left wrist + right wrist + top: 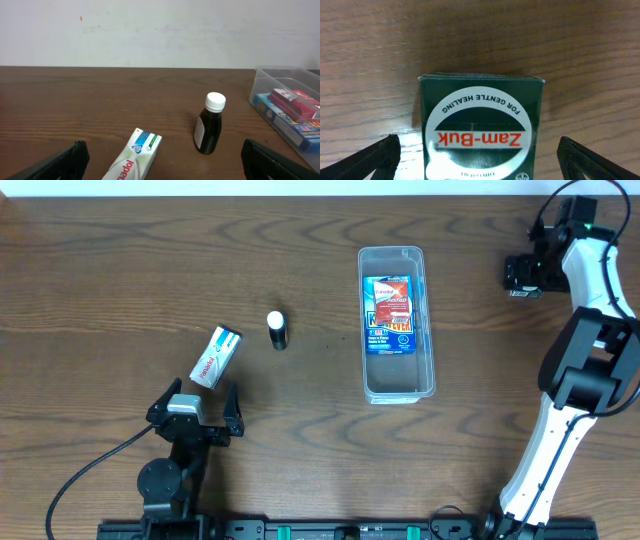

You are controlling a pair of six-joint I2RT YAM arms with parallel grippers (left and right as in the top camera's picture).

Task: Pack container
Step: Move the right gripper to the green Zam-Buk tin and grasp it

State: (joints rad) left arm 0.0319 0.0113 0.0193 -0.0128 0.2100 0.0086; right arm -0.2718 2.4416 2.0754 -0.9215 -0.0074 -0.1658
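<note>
**A:** Right, biggest first. The wooden table (pixel 100 280) fills the overhead view. The container (pixel 397 323) stands on it right of centre, long axis running away from the robot's base and nearer the right arm than the left. What's in it?

**B:** Two cartons, a small red one on top of a flat blue one (pixel 391 315), lying face up toward the far end. The near end of the bin is bare, so packing looks begun but not finished.

**A:** What's loose on the table?

**B:** A white Panadol box (pixel 216 357) lies at an angle on the left. A green Zam-Buk box (pixel 480 127) sits under the right wrist camera. A small dark bottle (pixel 277 330) with a white cap stands upright between the Panadol box and the bin, apart from both.

**A:** And the grippers?

**B:** The left gripper (pixel 197 408) is raised, just short of the Panadol box, with its jaws spread and nothing between them. The right gripper (pixel 521 276) is out past the bin's right side. Its jaws are spread too, one each side of the Zam-Buk box. I can't tell whether either fingertip touches it.

**A:** Which step, then?

**B:** My guess is the right arm lining up a pick of the Zam-Buk box. Next it needs to close squarely on the box's sides, lift clear of the rim, then carry it left into the bin's open near end. The left arm seems placed for the Panadol box.
</note>
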